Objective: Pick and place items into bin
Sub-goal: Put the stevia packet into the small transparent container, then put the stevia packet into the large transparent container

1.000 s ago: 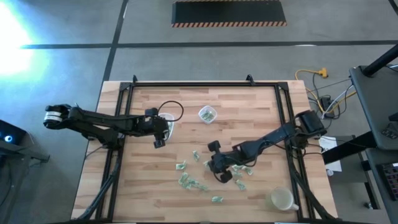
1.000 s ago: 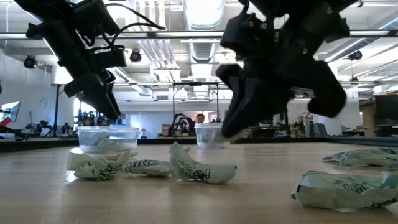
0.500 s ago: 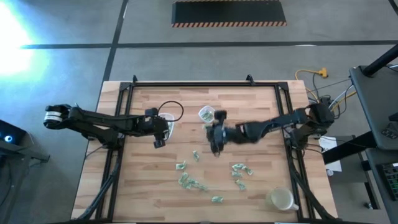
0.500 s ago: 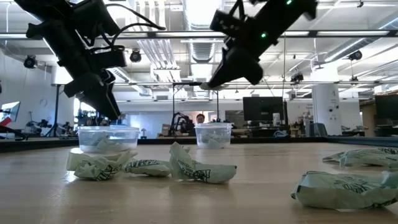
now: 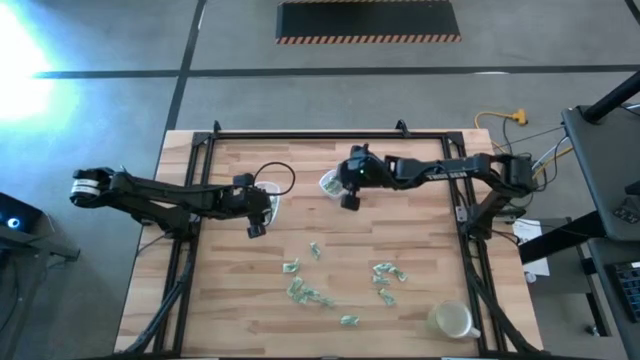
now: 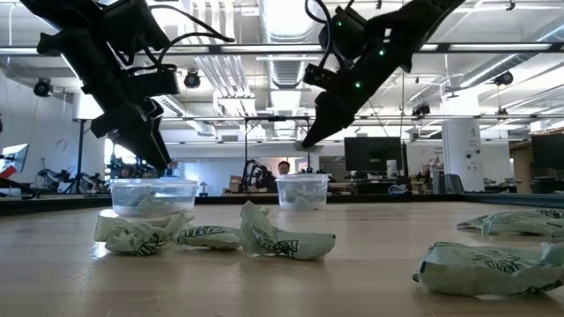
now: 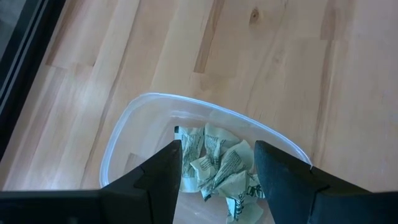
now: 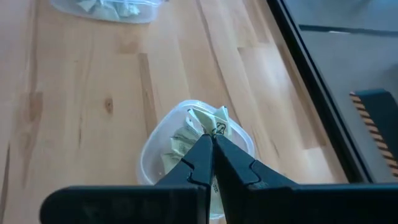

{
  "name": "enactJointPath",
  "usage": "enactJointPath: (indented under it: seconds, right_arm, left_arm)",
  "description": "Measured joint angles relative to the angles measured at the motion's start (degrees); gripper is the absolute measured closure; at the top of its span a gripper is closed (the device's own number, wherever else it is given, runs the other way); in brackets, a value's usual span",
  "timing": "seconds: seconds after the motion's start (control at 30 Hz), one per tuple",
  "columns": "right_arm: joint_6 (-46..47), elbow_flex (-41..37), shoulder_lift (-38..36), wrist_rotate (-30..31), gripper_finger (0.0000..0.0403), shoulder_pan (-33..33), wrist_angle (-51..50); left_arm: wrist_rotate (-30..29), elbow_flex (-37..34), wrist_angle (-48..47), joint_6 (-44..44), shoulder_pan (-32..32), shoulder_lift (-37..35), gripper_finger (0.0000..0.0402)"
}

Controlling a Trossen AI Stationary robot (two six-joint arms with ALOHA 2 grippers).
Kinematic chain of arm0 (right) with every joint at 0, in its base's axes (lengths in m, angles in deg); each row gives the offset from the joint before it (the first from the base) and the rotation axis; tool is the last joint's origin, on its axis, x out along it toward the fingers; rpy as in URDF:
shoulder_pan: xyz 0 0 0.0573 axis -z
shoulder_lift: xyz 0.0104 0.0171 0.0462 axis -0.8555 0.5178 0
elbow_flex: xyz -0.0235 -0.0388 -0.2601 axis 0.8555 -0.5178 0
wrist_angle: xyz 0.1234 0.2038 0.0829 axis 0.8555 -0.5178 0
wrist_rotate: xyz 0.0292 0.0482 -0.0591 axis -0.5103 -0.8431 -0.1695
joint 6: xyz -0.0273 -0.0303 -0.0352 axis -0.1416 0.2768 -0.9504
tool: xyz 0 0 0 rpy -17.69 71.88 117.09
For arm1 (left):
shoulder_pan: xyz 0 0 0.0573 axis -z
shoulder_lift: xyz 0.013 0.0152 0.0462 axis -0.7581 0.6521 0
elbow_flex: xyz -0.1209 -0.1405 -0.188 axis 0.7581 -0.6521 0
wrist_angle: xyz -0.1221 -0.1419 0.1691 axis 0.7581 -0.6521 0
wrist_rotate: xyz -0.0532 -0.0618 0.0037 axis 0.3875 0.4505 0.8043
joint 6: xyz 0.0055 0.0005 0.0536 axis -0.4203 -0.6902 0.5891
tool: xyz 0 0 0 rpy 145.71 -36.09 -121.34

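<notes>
Right gripper shut over the small bin, ready to drop.

High view: right gripper (image 5: 347, 192) hangs just beside the small bin (image 5: 333, 183); left gripper (image 5: 257, 215) waits at the left bin (image 5: 268, 197); several loose items (image 5: 312, 294) lie bunched together, nearer the table's front edge.
Low view: both grippers hang above the bins.
Left wrist view: fingers (image 7: 163, 169) stand wide over wrapped pieces.
Right wrist view: fingers pinched tight over the small bin; they hold a wrapped piece. Best centred over the rim before opening.
</notes>
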State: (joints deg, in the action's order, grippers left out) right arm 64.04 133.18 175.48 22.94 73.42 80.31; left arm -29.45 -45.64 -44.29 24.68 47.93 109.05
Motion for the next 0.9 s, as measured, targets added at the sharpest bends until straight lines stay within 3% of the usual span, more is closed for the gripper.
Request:
enactJointPath:
  seconds: [0.5, 0.9]
  right_arm:
    - [-1.06, -1.87, 0.22, -2.28, 0.0391, 0.84, 3.97]
    - [-3.67, -2.19, 1.83, -2.07, 0.0298, 0.86, 4.87]
  left_arm:
    - [-0.02, 0.0, 0.43, 0.28, -0.01, 0.0, 0.0217]
    - [-0.02, 0.0, 0.39, 0.28, -0.02, 0.0, 0.0217]
